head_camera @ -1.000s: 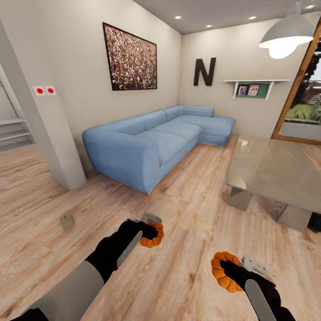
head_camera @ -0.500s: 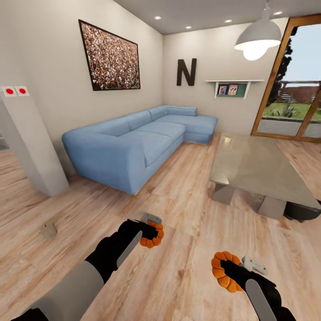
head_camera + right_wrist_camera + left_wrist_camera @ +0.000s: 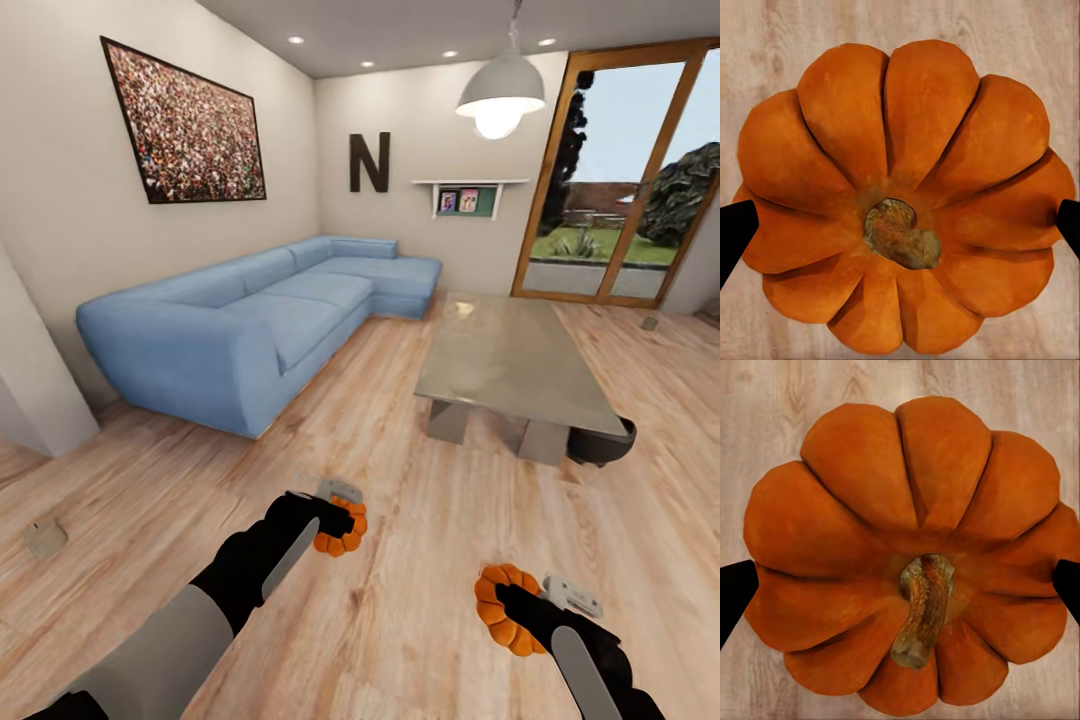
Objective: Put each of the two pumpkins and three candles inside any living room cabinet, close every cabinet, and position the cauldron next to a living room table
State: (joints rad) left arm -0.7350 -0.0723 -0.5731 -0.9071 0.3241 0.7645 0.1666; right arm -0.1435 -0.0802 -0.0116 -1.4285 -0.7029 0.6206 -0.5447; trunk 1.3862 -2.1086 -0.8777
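My left gripper (image 3: 343, 522) is shut on one orange pumpkin (image 3: 338, 541), held above the wood floor. In the left wrist view this pumpkin (image 3: 907, 547) has a curved stem and sits between black fingertips (image 3: 733, 594). My right gripper (image 3: 512, 603) is shut on the other pumpkin (image 3: 490, 600), which has a short stub stem in the right wrist view (image 3: 900, 187). A grey-beige candle (image 3: 45, 537) stands on the floor at the far left. The black cauldron (image 3: 603, 443) sits on the floor against the near right corner of the low table (image 3: 510, 360). The cabinet is out of view.
A blue corner sofa (image 3: 250, 320) runs along the left wall. A white wall pillar (image 3: 30, 390) juts out at the left. Glass doors (image 3: 610, 200) fill the far right wall, with a small grey-beige object (image 3: 650, 323) on the floor before them. Open floor lies between sofa and table.
The camera has turned to the right, so the room has slid left in the picture, and the cauldron and glass doors have come further into view. Both arms hold their pumpkins as before.
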